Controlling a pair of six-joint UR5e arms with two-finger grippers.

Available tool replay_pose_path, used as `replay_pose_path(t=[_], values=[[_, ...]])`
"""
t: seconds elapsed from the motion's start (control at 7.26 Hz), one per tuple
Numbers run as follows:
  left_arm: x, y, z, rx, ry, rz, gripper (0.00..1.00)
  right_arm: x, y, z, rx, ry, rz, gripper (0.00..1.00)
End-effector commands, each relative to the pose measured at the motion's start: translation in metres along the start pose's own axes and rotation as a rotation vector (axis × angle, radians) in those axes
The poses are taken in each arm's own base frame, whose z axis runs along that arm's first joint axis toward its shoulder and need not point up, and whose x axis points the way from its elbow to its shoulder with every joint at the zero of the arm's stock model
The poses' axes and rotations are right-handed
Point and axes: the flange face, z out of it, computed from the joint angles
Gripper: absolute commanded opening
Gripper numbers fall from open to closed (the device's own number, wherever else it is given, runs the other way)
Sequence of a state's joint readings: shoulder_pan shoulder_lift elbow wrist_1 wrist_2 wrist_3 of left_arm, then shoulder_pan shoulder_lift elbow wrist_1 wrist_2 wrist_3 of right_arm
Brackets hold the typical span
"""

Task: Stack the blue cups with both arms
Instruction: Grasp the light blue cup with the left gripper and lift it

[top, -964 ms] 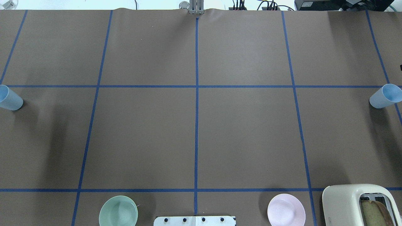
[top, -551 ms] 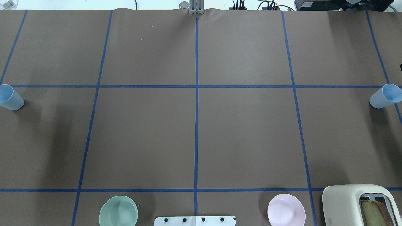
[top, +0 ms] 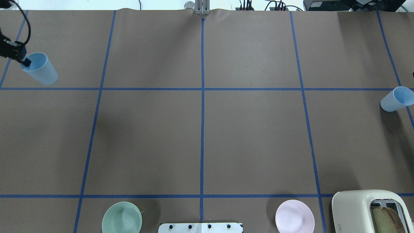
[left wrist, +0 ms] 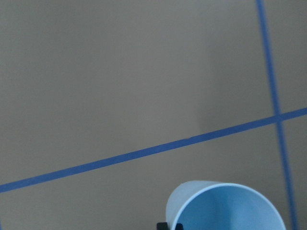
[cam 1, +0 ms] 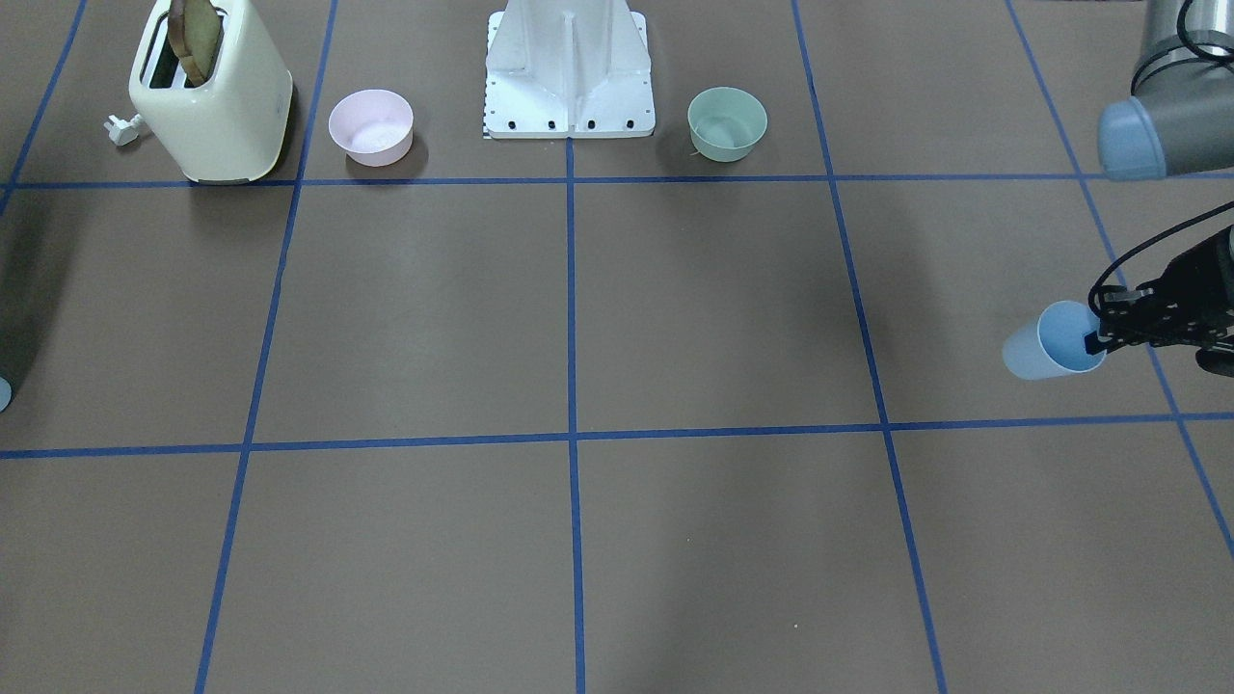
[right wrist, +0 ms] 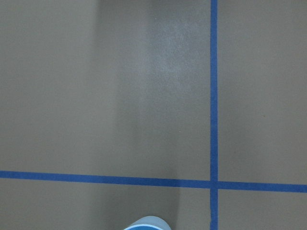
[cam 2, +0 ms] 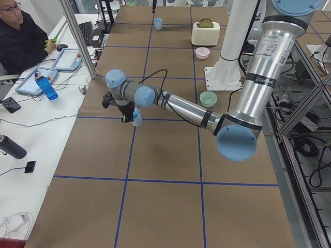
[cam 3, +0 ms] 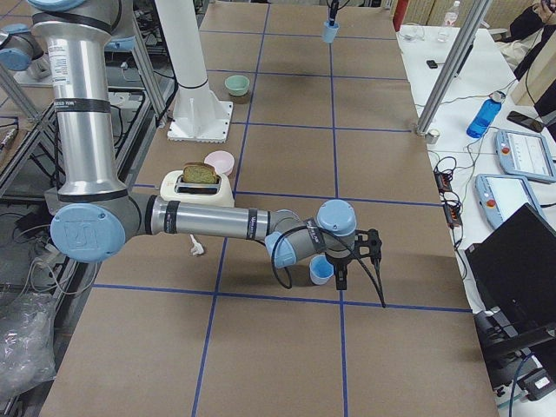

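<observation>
Overhead exterior, left claw pinching empty blue cup rim, toaster holding bread slice, right claw grip impossible to tell

Pedestal between left bowl and right bowl; toaster right of that; left cup far left, right cup far right.

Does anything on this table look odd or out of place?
Nothing is spilled or broken. One oddity: the toaster holds a bread slice, yet its plug lies loose beside it.
</observation>
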State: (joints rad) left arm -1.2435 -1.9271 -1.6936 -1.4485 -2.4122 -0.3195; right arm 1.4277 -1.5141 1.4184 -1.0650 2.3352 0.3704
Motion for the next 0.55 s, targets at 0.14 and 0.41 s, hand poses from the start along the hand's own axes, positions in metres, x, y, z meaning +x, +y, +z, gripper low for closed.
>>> replay_pose_path(t=[0.14, 0.41], values=[[0.166, -0.008, -0.012, -0.011, 0.026, -0.135, 0.00, -0.012, 0.016, 0.041, -0.068, 0.034, -0.036, 0.99], [0.218, -0.004, -0.006, -0.018, 0.044, -0.167, 0.00, -0.003, 0.034, 0.053, -0.103, 0.040, -0.048, 0.99]])
